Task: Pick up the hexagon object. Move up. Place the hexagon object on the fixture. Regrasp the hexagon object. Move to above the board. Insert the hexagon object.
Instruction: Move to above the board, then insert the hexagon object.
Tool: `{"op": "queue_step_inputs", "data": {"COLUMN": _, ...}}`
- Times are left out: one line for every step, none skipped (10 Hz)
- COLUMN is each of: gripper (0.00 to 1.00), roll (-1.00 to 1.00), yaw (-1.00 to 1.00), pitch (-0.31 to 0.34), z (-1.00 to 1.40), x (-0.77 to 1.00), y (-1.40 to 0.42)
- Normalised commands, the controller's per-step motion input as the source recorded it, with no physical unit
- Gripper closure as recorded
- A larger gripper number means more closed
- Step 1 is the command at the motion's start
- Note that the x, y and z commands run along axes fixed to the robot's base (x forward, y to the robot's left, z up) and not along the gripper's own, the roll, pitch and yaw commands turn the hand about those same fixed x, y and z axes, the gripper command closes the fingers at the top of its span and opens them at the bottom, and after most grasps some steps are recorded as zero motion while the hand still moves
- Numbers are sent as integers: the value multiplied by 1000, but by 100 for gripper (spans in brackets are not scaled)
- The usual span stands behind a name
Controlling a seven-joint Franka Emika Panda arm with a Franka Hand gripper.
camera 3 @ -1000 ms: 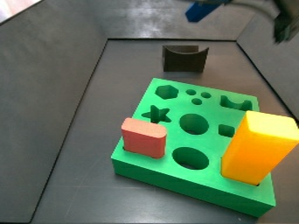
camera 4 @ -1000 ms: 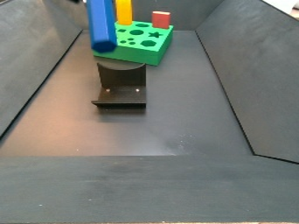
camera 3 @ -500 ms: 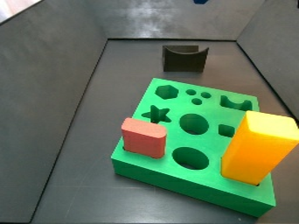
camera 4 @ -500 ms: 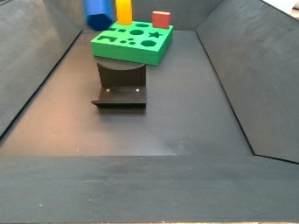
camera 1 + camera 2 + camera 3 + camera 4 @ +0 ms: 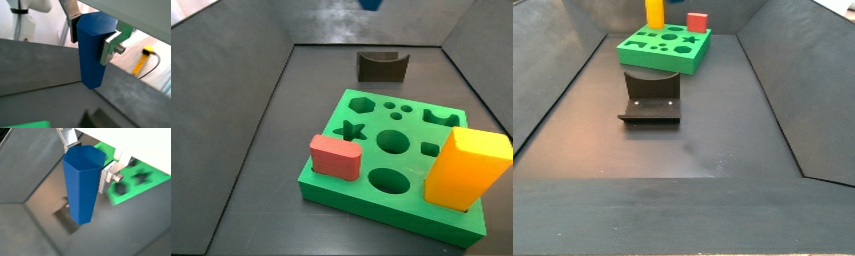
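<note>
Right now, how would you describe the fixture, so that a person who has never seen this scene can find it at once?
Start from the big green board that carries a red block and a tall yellow block. On the dark floor beside the board's hexagon-hole edge stands the fixture, apart from the board. It is much smaller, dark, with a curved notch on top. The gripper, shut on the blue hexagon object, hangs high above.

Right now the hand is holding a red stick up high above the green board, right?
Not quite. The stick is blue, not red, as both wrist views show. The hand grips it near its top, high above the green board; the only red thing is a block on that board.
</note>
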Motion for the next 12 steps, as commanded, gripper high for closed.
{"op": "queue_step_inputs", "data": {"gripper": 100, "roll": -1000, "yaw": -131, "pitch": -218, "z": 409, "x": -1000, "y": -674}}
{"op": "queue_step_inputs", "data": {"gripper": 100, "roll": -1000, "yaw": -137, "pitch": -219, "z": 366, "x": -934, "y": -592}}
{"op": "queue_step_inputs", "data": {"gripper": 100, "roll": -1000, "yaw": -151, "pitch": -217, "z": 168, "x": -499, "y": -256}}
{"op": "queue_step_inputs", "data": {"gripper": 100, "roll": -1000, "yaw": -156, "pitch": -211, "z": 111, "x": -356, "y": -166}}
{"op": "queue_step_inputs", "data": {"gripper": 100, "roll": -1000, "yaw": -162, "pitch": -190, "z": 51, "x": -190, "y": -62}}
{"op": "queue_step_inputs", "data": {"gripper": 100, "roll": -1000, "yaw": -168, "pitch": -182, "z": 33, "x": -129, "y": -32}}
{"op": "queue_step_inputs", "data": {"gripper": 100, "roll": -850, "yaw": -137, "pitch": -153, "z": 12, "x": -92, "y": 7}}
{"op": "queue_step_inputs", "data": {"gripper": 100, "roll": -705, "yaw": -112, "pitch": -135, "z": 10, "x": -81, "y": 16}}
{"op": "queue_step_inputs", "data": {"gripper": 100, "roll": -380, "yaw": -41, "pitch": -88, "z": 3, "x": -65, "y": 18}}
{"op": "queue_step_inputs", "data": {"gripper": 100, "roll": -276, "yaw": -30, "pitch": -71, "z": 1, "x": -55, "y": 17}}
{"op": "queue_step_inputs", "data": {"gripper": 100, "roll": 100, "yaw": 0, "pitch": 30, "z": -174, "x": 171, "y": 0}}
{"op": "queue_step_inputs", "data": {"gripper": 100, "roll": 216, "yaw": -134, "pitch": 26, "z": -346, "x": 274, "y": 0}}
